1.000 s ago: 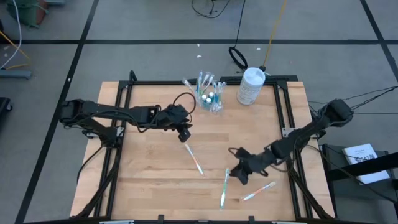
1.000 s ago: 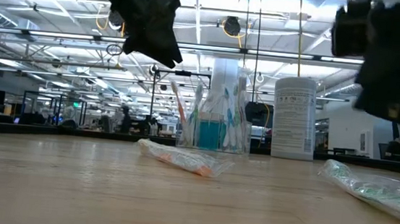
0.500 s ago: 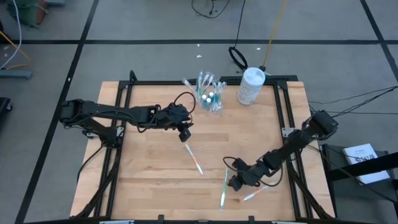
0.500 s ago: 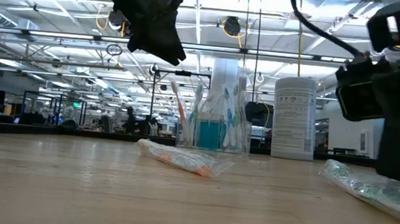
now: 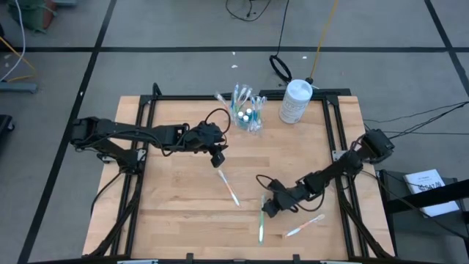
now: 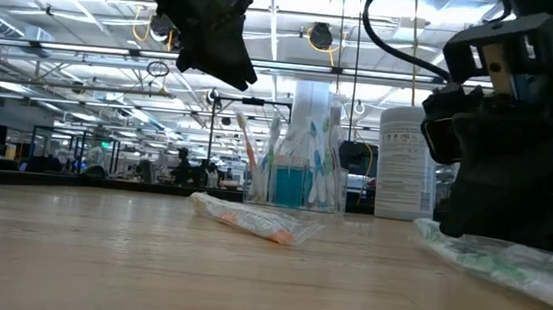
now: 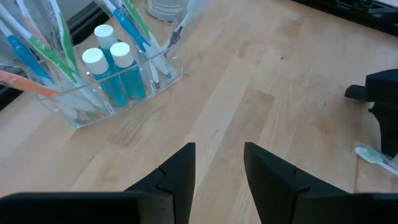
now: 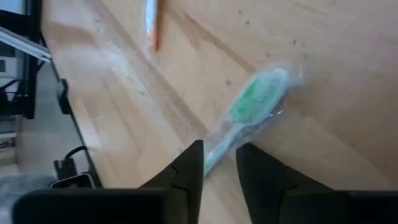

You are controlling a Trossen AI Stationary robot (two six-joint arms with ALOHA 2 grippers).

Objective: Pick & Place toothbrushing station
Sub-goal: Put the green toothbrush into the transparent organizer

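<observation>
Lying near the table's front edge, the green toothbrush (image 5: 261,223) ran front to back, its head (image 8: 256,93) pointing backward. The right gripper (image 5: 267,207) straddled its handle, fingers slightly apart. The left gripper (image 5: 218,157) hovered open near the clear holder (image 5: 247,116).

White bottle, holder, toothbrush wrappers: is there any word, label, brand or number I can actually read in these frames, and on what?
None can be read.
White bottle: rows of printed text on its label, too small to read.
Small bottles in the clear holder: no visible lettering.
Wrapped green toothbrush below the right gripper: no legible print.
Paper off the table's right edge: dark marks, unreadable.
</observation>
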